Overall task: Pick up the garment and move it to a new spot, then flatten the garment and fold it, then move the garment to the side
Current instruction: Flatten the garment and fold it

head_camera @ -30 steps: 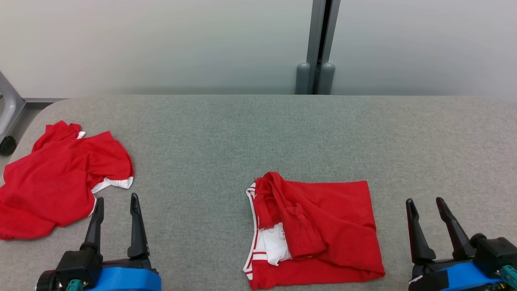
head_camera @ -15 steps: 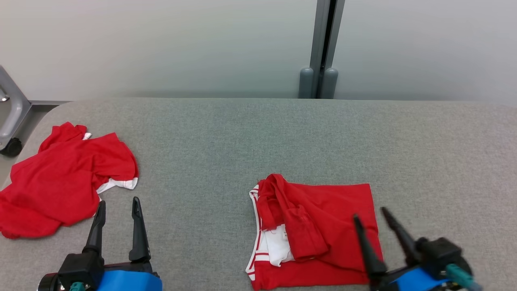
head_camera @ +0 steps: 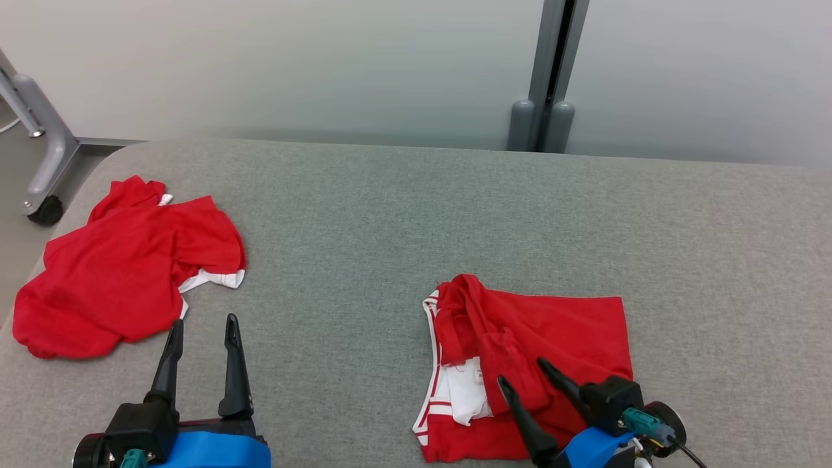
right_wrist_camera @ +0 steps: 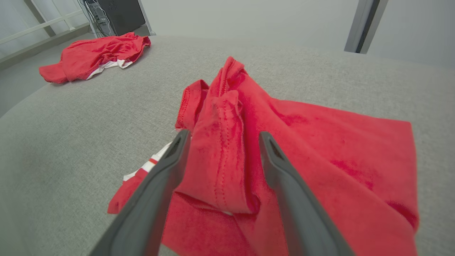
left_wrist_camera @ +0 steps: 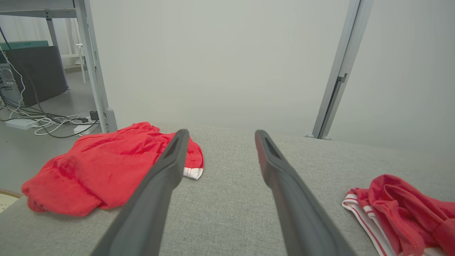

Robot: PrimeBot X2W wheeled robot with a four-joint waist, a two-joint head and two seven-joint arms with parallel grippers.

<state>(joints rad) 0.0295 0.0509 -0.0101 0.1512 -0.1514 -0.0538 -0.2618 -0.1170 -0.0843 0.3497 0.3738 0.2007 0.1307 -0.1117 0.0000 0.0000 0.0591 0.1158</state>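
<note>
pale wall, grey post, grey fabric table, castor frame left, floor cables.

You have bright, even, diffuse light on the grey table. It seems to fall from overhead: the shadows are thin, soft bands under the edges of the folded garment and of the crumpled red garment at the left. The head view is sharp throughout. In the wrist views the wide lens bows the table's far edge and tilts the metal post. The fingers of the right gripper look soft and oversized near the lens. The pale wall dims to grey-green low down.
</note>
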